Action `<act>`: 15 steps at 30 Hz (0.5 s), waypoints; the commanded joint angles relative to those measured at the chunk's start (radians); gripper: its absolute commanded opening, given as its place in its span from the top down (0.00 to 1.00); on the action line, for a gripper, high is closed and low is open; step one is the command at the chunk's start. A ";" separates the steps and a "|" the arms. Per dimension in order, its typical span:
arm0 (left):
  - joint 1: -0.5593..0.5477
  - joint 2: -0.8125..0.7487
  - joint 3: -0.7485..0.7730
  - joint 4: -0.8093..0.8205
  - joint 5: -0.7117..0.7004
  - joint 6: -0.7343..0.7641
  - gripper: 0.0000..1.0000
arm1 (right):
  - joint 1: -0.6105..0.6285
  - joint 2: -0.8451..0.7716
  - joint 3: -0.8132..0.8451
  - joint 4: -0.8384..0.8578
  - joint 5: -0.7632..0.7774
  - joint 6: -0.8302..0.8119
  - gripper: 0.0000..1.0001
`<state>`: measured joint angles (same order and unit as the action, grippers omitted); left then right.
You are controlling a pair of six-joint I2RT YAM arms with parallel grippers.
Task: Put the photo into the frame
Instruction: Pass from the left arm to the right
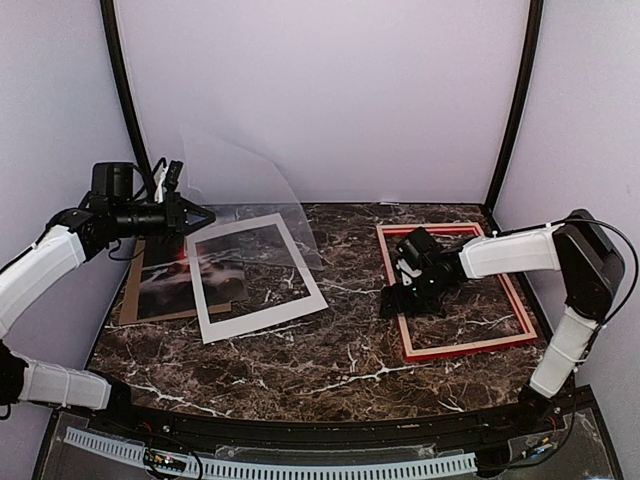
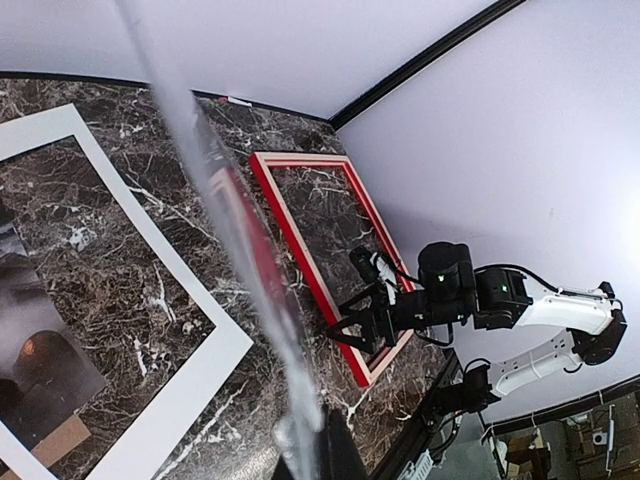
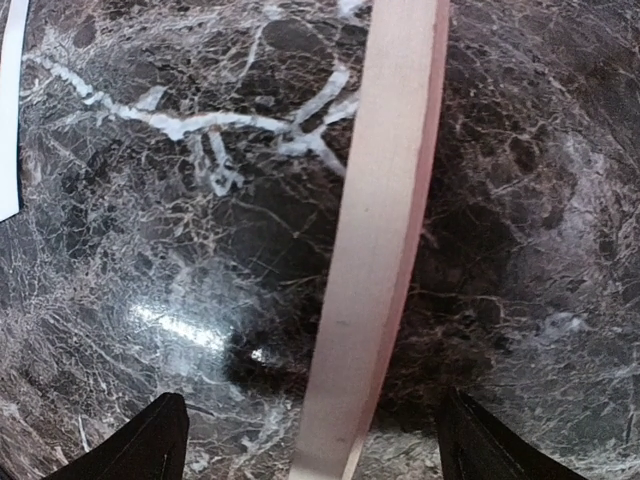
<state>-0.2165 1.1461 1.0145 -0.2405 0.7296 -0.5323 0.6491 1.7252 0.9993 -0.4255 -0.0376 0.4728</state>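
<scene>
Across the whole work area runs a dark brown marble table (image 1: 330,365) with white veins, glossy enough to throw back a patch of light in the right wrist view. Plain pale walls (image 1: 330,90) close it in on 3 sides, and 2 black poles (image 1: 515,100) rise at the far corners.

At the left, the photo (image 1: 165,282) lies flat on a brown backing board (image 1: 128,305). A white mat border (image 1: 265,317) lies askew over the photo's right part, so the dark print with its red glow shows only left of the mat's rail and as a strip inside its window. The frame (image 1: 460,348) lies flat at the right, well apart from the photo, with bare marble inside it.

The left gripper (image 1: 200,215) hangs above the photo's far edge, pinched tight on the left edge of a clear sheet (image 1: 245,180) that stands up and curves toward the far wall. The sheet is hard to trace: its outline fades against the wall, and the left wrist view gives only a blurred edge-on streak.

The right gripper (image 1: 405,300) sits low over the frame's left rail, spread wide and holding nothing. Its wrist view cuts off all but 2 dark fingertips (image 3: 160,445), 1 on either side of the pale wood strip and clear of it. Whether they touch the marble cannot be told.
</scene>
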 commanded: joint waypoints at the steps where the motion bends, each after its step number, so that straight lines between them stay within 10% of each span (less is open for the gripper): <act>1: -0.003 -0.024 0.060 -0.022 0.014 0.041 1.00 | 0.051 0.001 -0.026 0.066 -0.028 0.042 0.13; 15: -0.004 -0.065 0.089 -0.045 0.018 0.047 1.00 | 0.235 0.055 0.015 0.291 -0.167 0.167 0.13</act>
<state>-0.2165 1.1286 1.0779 -0.2951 0.7265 -0.5003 0.8387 1.7466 0.9752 -0.2348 -0.1184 0.5941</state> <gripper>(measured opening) 0.026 0.867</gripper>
